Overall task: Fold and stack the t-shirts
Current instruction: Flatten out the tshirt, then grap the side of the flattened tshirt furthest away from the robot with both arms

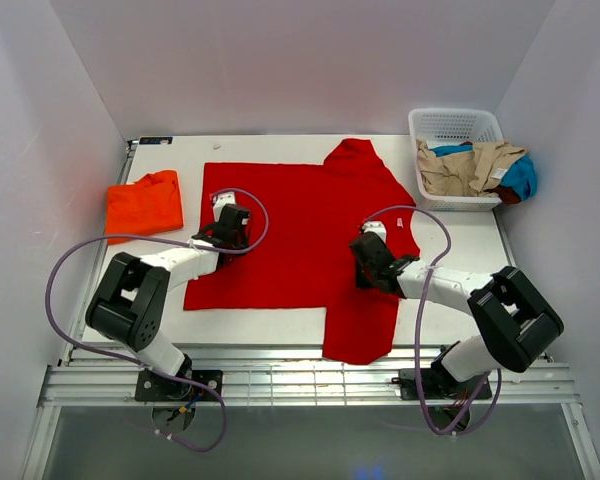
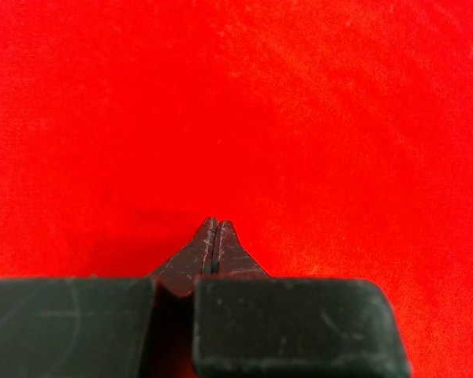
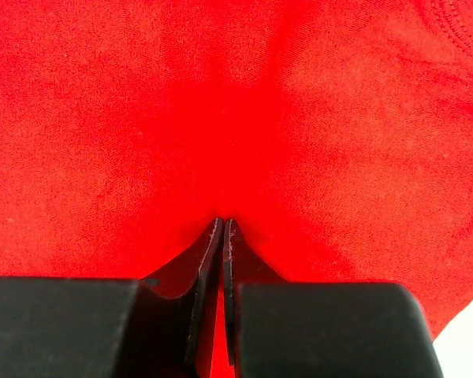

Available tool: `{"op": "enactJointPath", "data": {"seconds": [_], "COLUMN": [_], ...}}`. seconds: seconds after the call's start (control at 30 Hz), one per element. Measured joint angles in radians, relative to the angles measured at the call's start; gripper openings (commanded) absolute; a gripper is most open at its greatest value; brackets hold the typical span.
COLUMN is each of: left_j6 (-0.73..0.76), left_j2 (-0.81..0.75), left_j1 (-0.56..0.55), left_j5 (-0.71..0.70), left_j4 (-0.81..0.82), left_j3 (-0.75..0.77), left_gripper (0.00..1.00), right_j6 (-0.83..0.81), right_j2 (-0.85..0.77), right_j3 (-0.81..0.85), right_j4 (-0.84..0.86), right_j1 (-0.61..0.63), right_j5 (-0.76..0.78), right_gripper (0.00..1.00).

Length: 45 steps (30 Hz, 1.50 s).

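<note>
From above, a large bright red cloth t-shirt (image 1: 300,235) lies spread flat on the white table (image 1: 460,270). One short sleeve reaches away from the arms and the other hangs over the near edge. The left pincer (image 1: 228,232) rests on its body part, and the right pincer (image 1: 372,262) rests nearer the collar. A small white patch (image 1: 401,222) sits just beyond the right pincer, too small to read. A folded bright orange cloth t-shirt (image 1: 143,205) lies left of the left pincer, apart from the red one. A white plastic lattice basket (image 1: 455,128) holding beige and blue clothes stands far off to the right pincer's right.

In the left wrist view, the left pincer (image 2: 214,230) is closed, its tips together against smooth red cloth (image 2: 244,102). Whether any cloth is caught cannot be told.

In the right wrist view, the right pincer (image 3: 222,228) is nipped onto the red cloth (image 3: 102,118). A soft ridge runs ahead from its tips, and a stitched seam (image 3: 457,24) curves at its far right.
</note>
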Motion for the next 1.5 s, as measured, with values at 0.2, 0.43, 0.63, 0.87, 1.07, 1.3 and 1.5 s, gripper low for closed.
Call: {"op": "enactJointPath", "data": {"seconds": [0.2,0.43,0.63,0.87,1.07,1.3,1.5], "left_j6": [0.003,0.040,0.072,0.090,0.100,0.122,0.147], "left_j2": [-0.043,-0.057,-0.056,0.110,0.261,0.311,0.310], "left_j1": [0.011,0.035,0.066,0.147,0.190,0.210,0.237], "left_j5": [0.000,-0.013,-0.024,-0.018,-0.007,-0.005,-0.006], "left_j4": [0.001,0.014,0.064,0.072,0.062,0.068,0.187], "left_j3": [-0.020,0.044,0.166,0.381,0.422,0.428,0.419], "left_gripper": [0.00,0.15,0.25,0.22,0.17,0.20,0.34], "right_j6": [0.036,-0.010,-0.145,-0.259,-0.305,-0.298,-0.278], "right_j2": [-0.019,-0.015,0.104,0.458,0.856,0.993,0.993], "right_j3": [-0.010,0.153,0.578,0.986,1.380,1.479,1.479], "right_j4": [-0.024,-0.248,-0.272,-0.259,-0.270,-0.208,-0.080], "right_j1": [0.036,0.053,-0.027,-0.262,-0.428,-0.539,-0.550], "right_j5": [0.026,0.089,0.122,0.050,-0.061,-0.199,-0.278], "right_gripper": [0.23,0.47,0.46,0.40,0.32,0.31,0.31]}}
